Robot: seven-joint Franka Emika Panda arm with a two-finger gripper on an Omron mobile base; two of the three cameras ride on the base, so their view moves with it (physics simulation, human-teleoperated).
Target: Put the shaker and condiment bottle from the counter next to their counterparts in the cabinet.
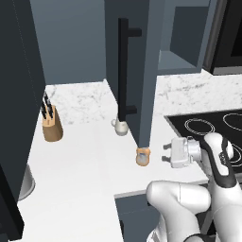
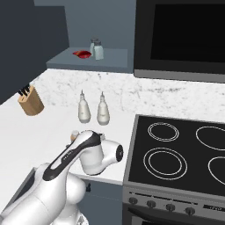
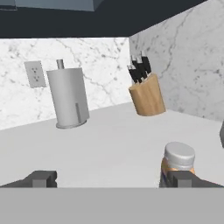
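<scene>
Hand view puts us low over the desk (image 3: 109, 144), gripper (image 3: 116, 179) spread wide and holding nothing, with the condiment bottle (image 3: 177, 159) sitting right behind the right-hand fingertip rather than between the two. That's our worry: if we close from here, we judge that finger nudges the cap and tips the squat bottle over instead of pinching it. From the left base view we see the bottle (image 1: 142, 156) near the desk's front edge, tucked just under the corner of the open cabinet door (image 1: 137, 71), so a clumsy sideways push could roll it off the edge, and a lift straight up could clip the door. The knife block (image 3: 146, 94) and paper towel roll (image 3: 68, 98) stand well apart, no threat there.
</scene>
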